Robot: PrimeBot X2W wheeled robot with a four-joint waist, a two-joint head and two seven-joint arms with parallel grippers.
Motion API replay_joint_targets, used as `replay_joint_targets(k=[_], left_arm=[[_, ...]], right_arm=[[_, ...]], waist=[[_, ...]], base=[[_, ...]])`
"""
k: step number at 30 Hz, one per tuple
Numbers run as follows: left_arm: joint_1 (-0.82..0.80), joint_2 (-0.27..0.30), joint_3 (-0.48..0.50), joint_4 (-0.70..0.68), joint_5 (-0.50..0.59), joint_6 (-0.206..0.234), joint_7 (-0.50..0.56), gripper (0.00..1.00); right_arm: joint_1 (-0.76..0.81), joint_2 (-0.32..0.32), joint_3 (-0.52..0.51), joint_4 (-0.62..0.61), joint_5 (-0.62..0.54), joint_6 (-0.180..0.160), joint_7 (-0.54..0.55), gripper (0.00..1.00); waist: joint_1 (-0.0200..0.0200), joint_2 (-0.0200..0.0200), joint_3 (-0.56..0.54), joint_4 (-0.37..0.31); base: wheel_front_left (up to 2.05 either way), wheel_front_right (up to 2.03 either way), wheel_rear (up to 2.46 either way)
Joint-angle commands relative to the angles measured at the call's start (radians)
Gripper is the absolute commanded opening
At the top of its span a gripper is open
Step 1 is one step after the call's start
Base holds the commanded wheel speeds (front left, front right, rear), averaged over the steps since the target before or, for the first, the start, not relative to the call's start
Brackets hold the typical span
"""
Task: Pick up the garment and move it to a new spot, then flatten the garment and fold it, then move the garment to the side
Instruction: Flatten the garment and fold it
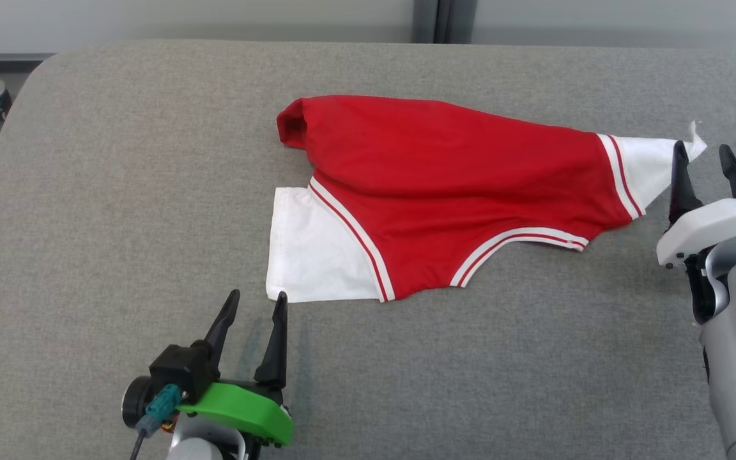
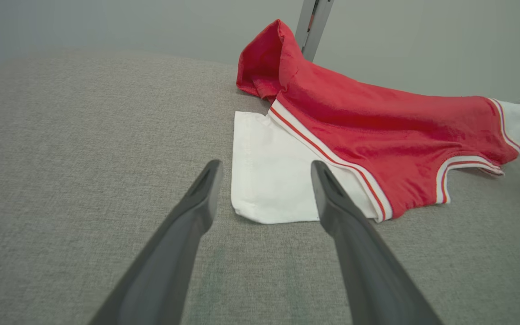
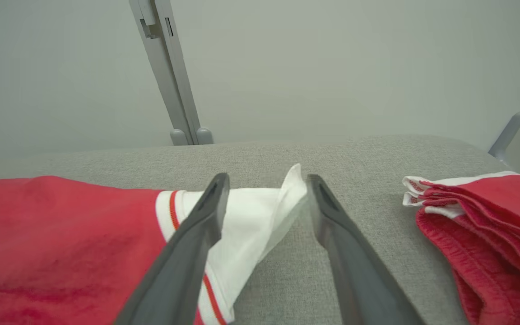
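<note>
Bracketing garment [image 1: 444, 185] sleeve edges on roomy table [image 1: 119, 191], left gripper [image 1: 258, 295] and right gripper [image 1: 701, 148] gape wide.

Grey cloth-covered table [image 1: 119, 191], red and white garment [image 1: 444, 179] lying loosely spread across its middle, folded red clothes [image 3: 490, 225] toward its right side

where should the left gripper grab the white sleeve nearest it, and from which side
Probably the near cuff edge of the white sleeve, left gripper coming in low from the robot's side. That hem lies flat and free on the grey surface ahead of the open fingers, while the red body humps farther back.
</note>
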Motion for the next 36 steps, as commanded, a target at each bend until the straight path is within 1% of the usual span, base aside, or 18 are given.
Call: replay_joint_targets(k=[1, 2, 4, 6, 8, 10, 14, 17, 19, 23, 27, 30, 33, 34, 35, 36], left_arm=[[-0.014, 0.003, -0.001, 0.004, 0.004, -0.003, 0.000, 1.00], [-0.012, 0.003, -0.002, 0.005, 0.004, -0.003, 0.000, 1.00], [-0.006, 0.003, -0.006, 0.007, 0.004, -0.003, 0.000, 1.00], [0.002, 0.003, -0.008, 0.009, 0.005, -0.004, 0.000, 1.00], [0.009, 0.003, -0.007, 0.010, 0.003, -0.004, 0.000, 1.00], [0.014, 0.003, -0.008, 0.010, 0.004, -0.004, 0.000, 1.00], [0.020, 0.003, -0.011, 0.008, 0.004, -0.004, 0.000, 1.00], [0.022, 0.003, -0.014, 0.008, 0.000, -0.004, 0.000, 1.00], [0.021, 0.003, -0.015, 0.008, -0.005, -0.004, 0.000, 1.00], [0.012, 0.003, -0.018, 0.006, -0.011, -0.004, 0.000, 1.00], [0.005, 0.003, -0.017, 0.002, -0.015, -0.004, 0.000, 1.00], [-0.003, 0.003, -0.014, 0.001, -0.017, -0.004, 0.000, 1.00], [-0.009, 0.003, -0.014, 0.001, -0.017, -0.004, 0.000, 1.00], [-0.009, 0.003, -0.013, 0.000, -0.017, -0.004, 0.000, 1.00], [-0.010, 0.003, -0.013, 0.001, -0.016, -0.004, 0.000, 1.00], [-0.012, 0.003, -0.012, 0.001, -0.017, -0.004, 0.000, 1.00]], right_arm=[[0.018, 0.007, 0.000, -0.023, -0.013, -0.001, -0.004, 1.00], [0.021, 0.015, -0.003, -0.036, -0.016, -0.001, -0.004, 1.00], [0.033, 0.025, 0.024, -0.071, -0.030, -0.001, -0.004, 1.00], [0.050, 0.042, 0.051, -0.101, -0.012, -0.001, -0.004, 1.00], [0.064, 0.056, 0.110, -0.131, 0.005, -0.001, -0.004, 1.00], [0.082, 0.070, 0.184, -0.153, 0.043, -0.001, -0.004, 1.00], [0.123, 0.076, 0.393, -0.174, 0.127, -0.001, -0.004, 1.00], [0.141, 0.060, 0.567, -0.157, 0.194, -0.001, -0.004, 1.00], [0.142, 0.046, 0.654, -0.143, 0.230, -0.001, -0.004, 1.00], [0.139, 0.017, 0.784, -0.088, 0.284, -0.001, -0.003, 1.00], [0.122, 0.000, 0.864, -0.022, 0.312, -0.001, 0.001, 1.00], [0.103, -0.007, 0.896, 0.022, 0.318, -0.001, 0.000, 1.00], [0.092, 0.002, 0.909, 0.062, 0.328, -0.001, 0.000, 1.00], [0.088, 0.004, 0.912, 0.070, 0.329, -0.001, 0.001, 0.88], [0.086, 0.007, 0.914, 0.076, 0.330, -0.001, 0.001, 0.45], [0.085, 0.011, 0.915, 0.077, 0.333, -0.001, 0.000, 0.24]], waist=[[0.0000, 0.0000, -0.005, -0.002], [0.0000, 0.0000, -0.008, -0.002], [0.0000, 0.0000, -0.016, -0.001], [0.0000, 0.0000, -0.025, 0.001], [0.0000, 0.0000, -0.032, 0.002], [0.0000, 0.0000, -0.036, 0.004], [0.0000, 0.0000, -0.039, 0.011], [0.0000, 0.0000, -0.035, 0.018], [0.0000, 0.0000, -0.030, 0.023], [0.0000, 0.0000, -0.018, 0.036], [0.0000, 0.0000, -0.003, 0.046], [0.0000, 0.0000, 0.010, 0.051], [0.0000, 0.0000, 0.019, 0.055], [0.0000, 0.0000, 0.020, 0.056], [0.0000, 0.0000, 0.022, 0.057], [0.0000, 0.0000, 0.023, 0.057]], base=[[0.00, 0.00, 0.00], [0.00, 0.00, 0.00], [0.00, 0.00, 0.00], [0.00, 0.00, 0.00], [0.00, 0.00, 0.00], [0.00, 0.00, 0.00], [0.00, 0.00, 0.00], [0.00, 0.00, 0.00], [0.00, 0.00, 0.00], [0.00, 0.00, 0.00], [0.00, 0.00, 0.00], [0.00, 0.00, 0.00], [0.00, 0.00, 0.00], [0.00, 0.00, 0.00], [0.00, 0.00, 0.00], [0.00, 0.00, 0.00]])
